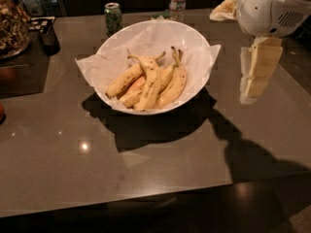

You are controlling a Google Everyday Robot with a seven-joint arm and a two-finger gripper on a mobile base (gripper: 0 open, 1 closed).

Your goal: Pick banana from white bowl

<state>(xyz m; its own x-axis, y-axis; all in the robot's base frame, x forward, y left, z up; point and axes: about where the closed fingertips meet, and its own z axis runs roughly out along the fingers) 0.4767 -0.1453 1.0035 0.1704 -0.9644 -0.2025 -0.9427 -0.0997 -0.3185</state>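
5 bananas (151,84), 1 bowl (146,35); gripper (255,76) right

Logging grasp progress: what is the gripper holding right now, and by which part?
Nothing. The gripper hangs right of the white bowl, apart from it; the bananas all lie inside.
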